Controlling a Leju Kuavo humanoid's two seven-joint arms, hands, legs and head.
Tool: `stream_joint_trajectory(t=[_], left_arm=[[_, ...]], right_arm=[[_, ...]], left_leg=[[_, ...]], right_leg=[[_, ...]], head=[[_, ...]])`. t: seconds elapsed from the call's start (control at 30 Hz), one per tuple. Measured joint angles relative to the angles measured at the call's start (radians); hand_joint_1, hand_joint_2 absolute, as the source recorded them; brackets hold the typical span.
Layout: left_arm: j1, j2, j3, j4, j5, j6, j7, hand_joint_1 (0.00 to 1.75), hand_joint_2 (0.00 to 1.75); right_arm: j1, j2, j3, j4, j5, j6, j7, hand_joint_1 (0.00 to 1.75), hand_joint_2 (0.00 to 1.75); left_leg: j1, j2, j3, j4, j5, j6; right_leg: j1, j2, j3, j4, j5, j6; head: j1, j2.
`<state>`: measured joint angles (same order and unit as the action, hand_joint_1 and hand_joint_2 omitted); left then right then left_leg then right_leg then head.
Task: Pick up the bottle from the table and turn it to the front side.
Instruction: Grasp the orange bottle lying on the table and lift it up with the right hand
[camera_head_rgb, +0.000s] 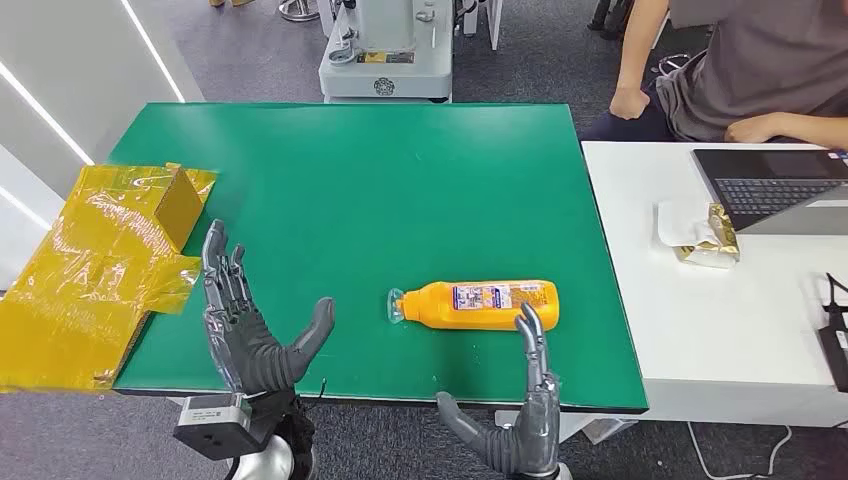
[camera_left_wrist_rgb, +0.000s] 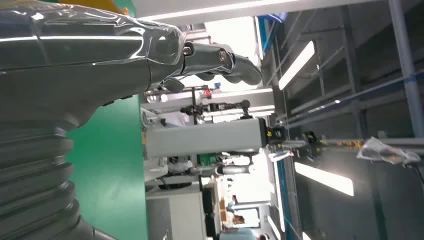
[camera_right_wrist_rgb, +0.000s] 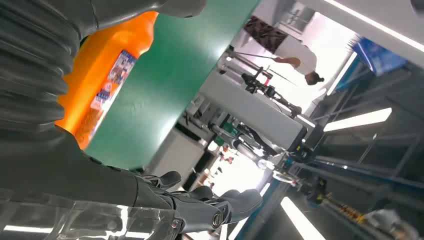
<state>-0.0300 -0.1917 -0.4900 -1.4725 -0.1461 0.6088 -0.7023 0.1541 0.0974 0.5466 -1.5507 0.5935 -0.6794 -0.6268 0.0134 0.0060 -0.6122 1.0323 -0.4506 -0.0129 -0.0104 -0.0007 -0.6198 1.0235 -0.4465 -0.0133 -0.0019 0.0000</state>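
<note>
An orange bottle (camera_head_rgb: 487, 304) lies on its side on the green table (camera_head_rgb: 380, 190), near the front edge, its clear cap pointing left and a printed label facing up. My right hand (camera_head_rgb: 520, 415) is open just in front of the bottle's thick end, fingers pointing up, not touching it. The right wrist view has the bottle (camera_right_wrist_rgb: 102, 75) close behind that hand (camera_right_wrist_rgb: 150, 200). My left hand (camera_head_rgb: 250, 325) is open over the table's front left part, fingers spread, well left of the cap. The left wrist view catches that hand (camera_left_wrist_rgb: 125, 45) with nothing in it.
Crumpled yellow plastic wrap (camera_head_rgb: 100, 260) covers the table's left edge. A white table (camera_head_rgb: 720, 330) on the right carries a laptop (camera_head_rgb: 780, 185) and a wrapped packet (camera_head_rgb: 705, 240); a person (camera_head_rgb: 730, 70) sits behind it. A grey machine base (camera_head_rgb: 385, 60) stands beyond the far edge.
</note>
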Motion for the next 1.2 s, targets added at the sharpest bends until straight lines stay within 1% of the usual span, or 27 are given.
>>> stream_joint_trajectory(t=[0.07,0.1,0.17,0.23,0.27,0.33,0.4,0.53,0.6,0.7,0.77,0.83,0.9,0.97,1.03,1.1,1.2], left_arm=[[0.0,0.001,0.0,-0.001,0.0,-0.01,0.0,0.0,1.75],[0.0,0.002,0.0,-0.002,0.001,-0.02,0.0,0.0,1.75],[-0.002,0.004,0.0,-0.005,0.004,-0.042,0.0,0.0,1.75],[-0.004,0.006,0.0,-0.01,0.004,-0.062,0.0,0.0,1.75],[-0.005,0.007,0.0,-0.013,0.003,-0.068,0.0,0.0,1.75],[-0.007,0.009,0.0,-0.019,0.002,-0.076,0.0,0.0,1.75],[-0.007,0.009,0.001,-0.026,0.002,-0.083,0.0,0.0,1.75],[-0.007,0.01,0.001,-0.037,0.002,-0.095,0.0,0.0,1.75],[-0.007,0.011,0.001,-0.041,0.003,-0.095,0.0,0.0,1.75],[-0.007,0.013,0.001,-0.045,0.006,-0.092,0.0,0.0,1.75],[-0.008,0.016,0.001,-0.046,0.008,-0.092,0.0,0.0,1.75],[-0.01,0.018,0.001,-0.047,0.01,-0.092,0.0,0.0,1.75],[-0.012,0.019,0.001,-0.047,0.014,-0.094,0.0,0.0,1.75],[-0.014,0.019,0.001,-0.046,0.019,-0.095,0.0,0.0,1.75],[-0.02,0.018,0.0,-0.046,0.022,-0.095,0.0,0.0,1.75],[-0.031,0.017,0.0,-0.046,0.024,-0.093,0.0,0.0,1.75],[-0.042,0.016,0.0,-0.044,0.027,-0.086,0.0,0.0,1.75]], right_arm=[[-0.001,-0.011,-0.01,-0.005,0.074,0.015,0.043,0.0,1.75],[-0.002,-0.025,-0.021,-0.009,0.14,0.033,0.081,0.0,1.75],[-0.012,-0.066,-0.048,-0.016,0.249,0.094,0.146,0.0,1.75],[-0.033,-0.117,-0.08,-0.018,0.305,0.175,0.182,0.0,1.75],[-0.048,-0.147,-0.097,-0.018,0.31,0.22,0.19,0.0,1.75],[-0.092,-0.214,-0.13,-0.016,0.291,0.316,0.191,0.0,1.75],[-0.157,-0.293,-0.164,-0.008,0.247,0.42,0.178,0.0,1.75],[-0.332,-0.436,-0.211,0.041,0.174,0.622,0.166,0.0,1.75],[-0.428,-0.486,-0.214,0.084,0.149,0.709,0.161,0.0,1.75],[-0.569,-0.537,-0.204,0.163,0.117,0.807,0.146,0.0,1.75],[-0.665,-0.556,-0.183,0.222,0.094,0.864,0.137,0.0,1.75],[-0.762,-0.563,-0.148,0.282,0.071,0.914,0.135,0.0,1.75],[-0.855,-0.563,-0.108,0.339,0.052,0.944,0.144,0.0,1.75],[-0.946,-0.552,-0.065,0.4,0.026,0.964,0.156,0.0,1.75],[-1.033,-0.521,-0.02,0.473,-0.011,0.993,0.164,0.0,1.75],[-1.1,-0.477,0.021,0.554,-0.041,1.014,0.166,0.0,1.75],[-1.154,-0.406,0.079,0.671,-0.057,1.021,0.146,0.0,1.75]], left_leg=[[0.0,0.0,0.0,0.0,0.0,0.0],[0.0,0.0,0.0,0.0,0.0,0.0],[-0.001,0.0,0.0,0.0,0.0,0.001],[-0.002,0.0,0.0,0.0,0.0,0.001],[-0.002,0.0,0.0,0.001,0.0,0.002],[-0.003,0.0,-0.001,0.001,0.0,0.003],[-0.003,0.0,-0.001,0.002,0.0,0.004],[-0.003,0.0,-0.002,0.003,0.002,0.006],[-0.003,0.0,-0.002,0.004,0.002,0.007],[-0.003,0.0,-0.002,0.004,0.003,0.009],[-0.003,0.0,-0.002,0.004,0.004,0.009],[-0.003,0.0,-0.002,0.004,0.004,0.009],[-0.003,0.0,-0.002,0.004,0.004,0.009],[-0.003,0.0,-0.003,0.004,0.005,0.009],[-0.003,0.0,-0.002,0.004,0.005,0.008],[-0.003,0.0,-0.002,0.004,0.005,0.008],[-0.002,0.0,-0.002,0.004,0.005,0.008]], right_leg=[[0.0,0.0,0.0,0.0,0.0,0.0],[0.0,0.0,0.0,0.0,0.0,0.0],[0.0,0.0,0.0,0.0,0.0,0.001],[-0.001,0.0,0.001,-0.001,0.001,0.002],[-0.002,0.0,0.001,-0.001,0.001,0.002],[-0.003,0.0,0.001,-0.001,0.002,0.003],[-0.003,0.0,0.001,-0.001,0.003,0.005],[-0.004,0.0,0.001,-0.001,0.005,0.007],[-0.004,0.001,0.001,-0.001,0.006,0.007],[-0.004,0.0,0.001,0.0,0.006,0.007],[-0.004,0.0,0.001,0.0,0.006,0.007],[-0.004,0.001,0.0,0.0,0.006,0.007],[-0.004,0.0,0.0,0.0,0.006,0.006],[-0.004,0.0,0.0,0.0,0.006,0.006],[-0.003,0.001,0.0,0.001,0.006,0.006],[-0.003,0.001,0.0,0.001,0.006,0.006],[-0.003,0.001,0.0,0.001,0.006,0.006]], head=[[0.0,0.0],[0.0,0.0],[0.0,0.0],[0.0,0.0],[0.0,0.0],[0.0,0.0],[0.0,0.0],[0.0,0.0],[0.0,0.0],[0.0,0.0],[0.0,0.0],[0.0,0.0],[0.0,0.0],[0.0,0.0],[0.0,0.0],[0.0,0.0],[0.0,0.0]])
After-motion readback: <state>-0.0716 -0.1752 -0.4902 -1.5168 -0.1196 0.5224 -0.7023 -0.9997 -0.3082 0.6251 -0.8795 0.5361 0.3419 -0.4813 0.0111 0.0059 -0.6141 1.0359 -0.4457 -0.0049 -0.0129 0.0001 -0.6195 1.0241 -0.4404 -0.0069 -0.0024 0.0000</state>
